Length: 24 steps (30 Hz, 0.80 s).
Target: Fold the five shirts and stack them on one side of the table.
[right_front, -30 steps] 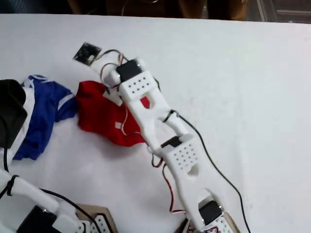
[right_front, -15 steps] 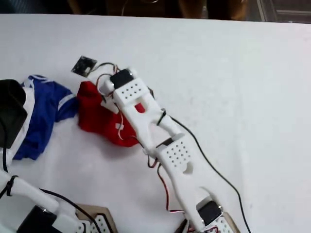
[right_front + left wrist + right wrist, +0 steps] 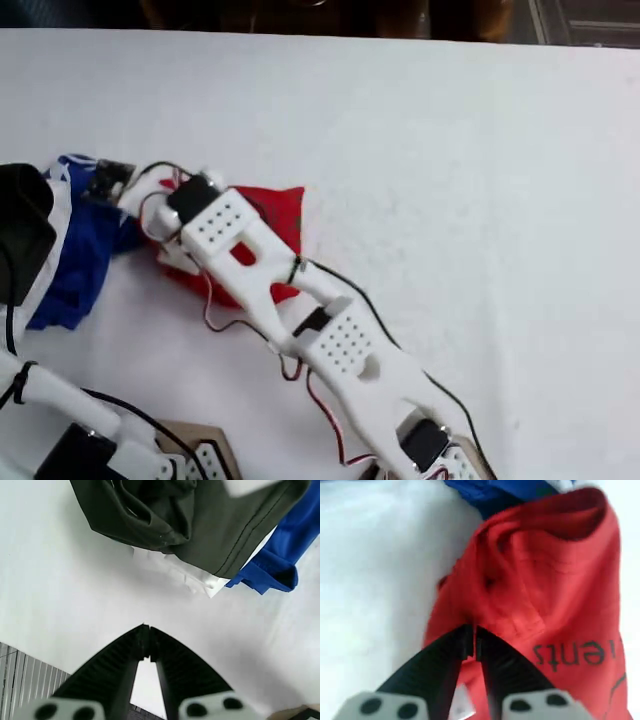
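Note:
A crumpled red shirt [image 3: 275,215] lies left of the table's middle, and the right arm [image 3: 340,340] stretches over it from the front edge. In the right wrist view my right gripper [image 3: 470,630] is shut, pinching the red shirt [image 3: 545,590] near its edge, with blue cloth [image 3: 500,492] just beyond. At the table's left side lie a blue shirt [image 3: 85,240], a white shirt [image 3: 55,215] and a dark shirt [image 3: 22,230], bunched together. My left gripper [image 3: 147,630] is shut and holds nothing, hanging over bare table short of the dark shirt [image 3: 200,520], white shirt [image 3: 175,570] and blue shirt [image 3: 285,550].
The white table [image 3: 480,150] stretches open to the right and the back. The left arm's white link [image 3: 60,405] and a brown base block [image 3: 200,445] sit at the front left corner. Loose cables [image 3: 330,410] trail along the right arm.
The right arm has swung left, its wrist now reaching the blue shirt. The red shirt has been pulled over itself, and its right edge now lies straighter.

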Motion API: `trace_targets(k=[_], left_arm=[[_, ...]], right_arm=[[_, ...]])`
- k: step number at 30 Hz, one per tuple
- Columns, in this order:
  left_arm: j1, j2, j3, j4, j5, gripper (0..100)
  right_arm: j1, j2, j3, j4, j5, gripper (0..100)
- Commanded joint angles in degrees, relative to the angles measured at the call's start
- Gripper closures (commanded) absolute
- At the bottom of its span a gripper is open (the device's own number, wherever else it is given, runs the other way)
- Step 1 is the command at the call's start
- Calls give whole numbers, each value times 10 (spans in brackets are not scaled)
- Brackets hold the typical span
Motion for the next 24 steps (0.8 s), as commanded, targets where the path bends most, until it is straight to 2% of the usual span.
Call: trace_targets(k=[1, 7, 15, 24], left_arm=[[-6, -18, -4, 2, -4, 972], [-6, -18, -4, 2, -4, 972], [-6, -18, -4, 2, -4, 972], [-6, -18, -8, 30, -4, 971]], right_arm=[[-2, -72, -22, 23, -8, 981], [29, -123, -22, 27, -5, 981], [116, -54, -9, -83, -6, 981], [112, 37, -9, -83, -8, 981]])
